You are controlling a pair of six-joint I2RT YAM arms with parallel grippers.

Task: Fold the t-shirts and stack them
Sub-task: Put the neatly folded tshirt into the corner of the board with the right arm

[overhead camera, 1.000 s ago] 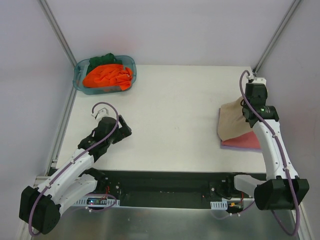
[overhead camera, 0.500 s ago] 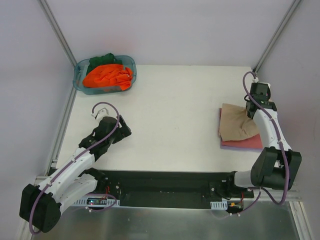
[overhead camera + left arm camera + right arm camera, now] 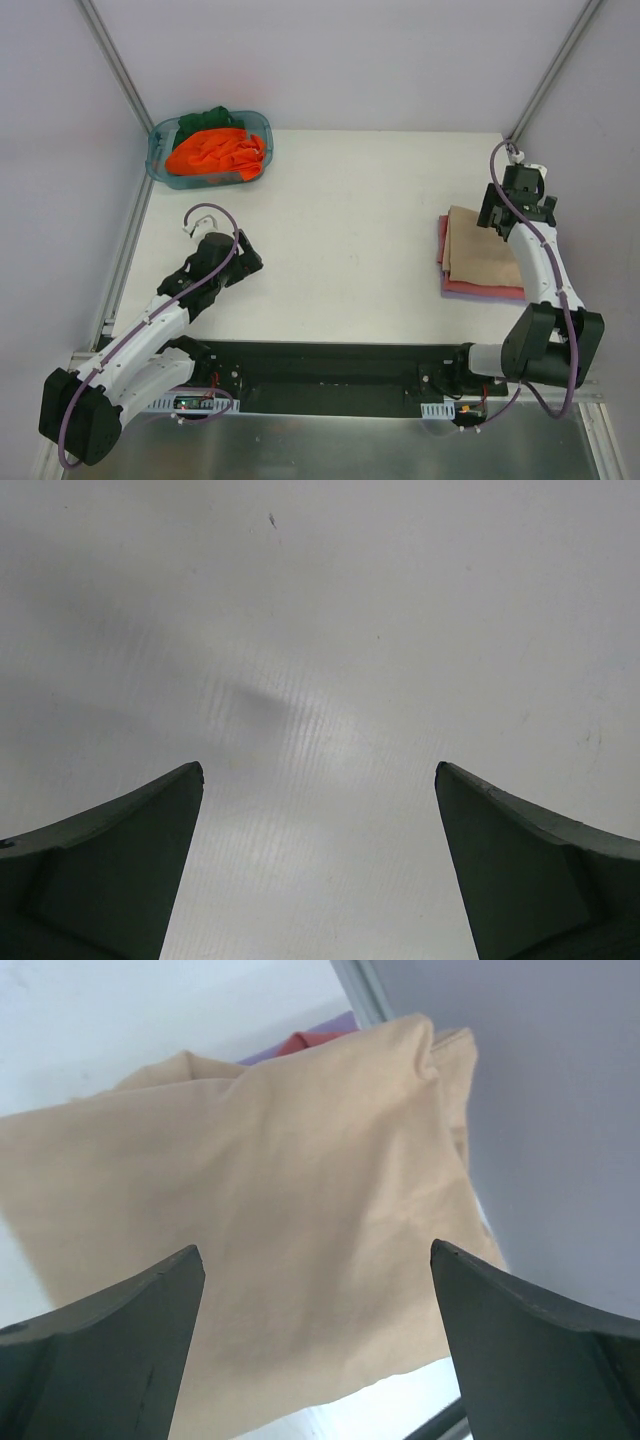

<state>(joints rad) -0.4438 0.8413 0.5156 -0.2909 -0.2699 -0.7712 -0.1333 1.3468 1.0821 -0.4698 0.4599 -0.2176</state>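
A folded tan t-shirt point(image 3: 482, 257) lies on top of a dusty red t-shirt point(image 3: 468, 287) and a lavender one point(image 3: 480, 296) at the right side of the table. My right gripper point(image 3: 495, 215) hangs well above the tan shirt's far edge, open and holding nothing. The right wrist view shows the tan cloth point(image 3: 280, 1190) below the spread jaws point(image 3: 318, 1255), with red point(image 3: 298, 1040) and lavender point(image 3: 335, 1028) edges peeking out beyond it. My left gripper point(image 3: 248, 262) stands open over bare table point(image 3: 320, 630) at the near left.
A teal see-through tub point(image 3: 157, 162) at the far left corner holds a crumpled bright orange shirt point(image 3: 215, 152) and a dark green one point(image 3: 205, 120). Metal frame posts point(image 3: 120, 75) rise at the back corners. The right wall point(image 3: 540, 1110) is close to the stack.
My right gripper opened and let go of the tan shirt, which dropped flat onto the stack. That arm drew back toward the far right. The left arm stayed still.
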